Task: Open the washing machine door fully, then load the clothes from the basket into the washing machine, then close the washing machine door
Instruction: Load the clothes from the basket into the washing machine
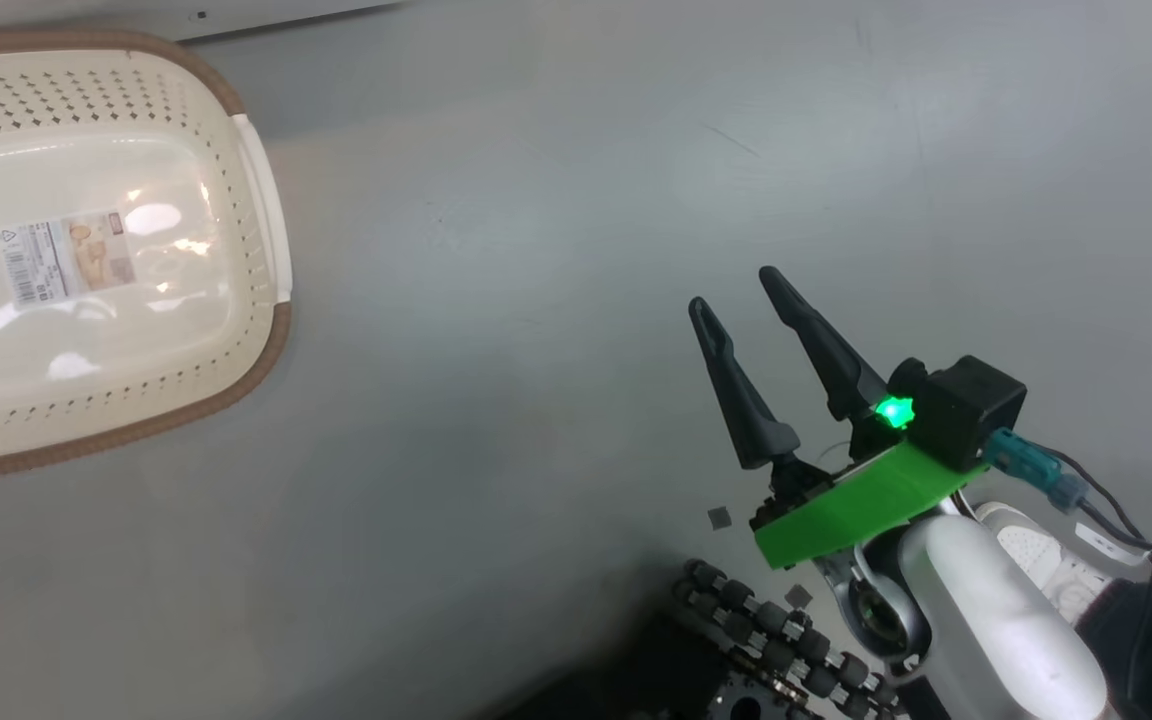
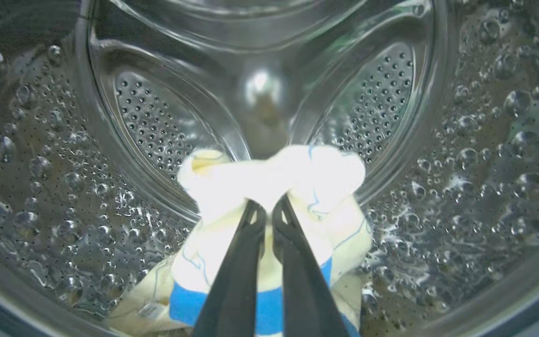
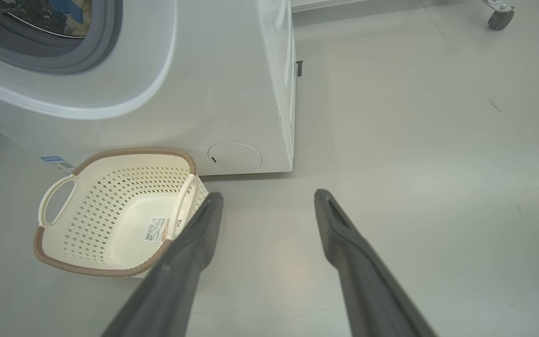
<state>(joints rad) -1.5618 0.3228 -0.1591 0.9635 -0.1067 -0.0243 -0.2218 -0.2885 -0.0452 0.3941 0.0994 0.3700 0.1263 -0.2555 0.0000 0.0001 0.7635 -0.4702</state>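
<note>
In the left wrist view my left gripper is deep inside the washing machine's perforated steel drum. It is shut on the clothes, a pale cream bundle with blue lines and a blue patch, resting on the drum floor. The washing machine is a white box with a grey gasket, and its opening is uncovered; the washing machine door is out of view. The basket stands in front of it on the floor with no clothes in it, also seen in the head view as the basket. My right gripper hangs open over bare floor, right of the basket, and its own view shows the right gripper with nothing between its fingers.
Grey floor stretches to the right of the washer. A caster wheel stands at the far right. My base's roller wheel is at the bottom of the head view, with a white shoe beside it.
</note>
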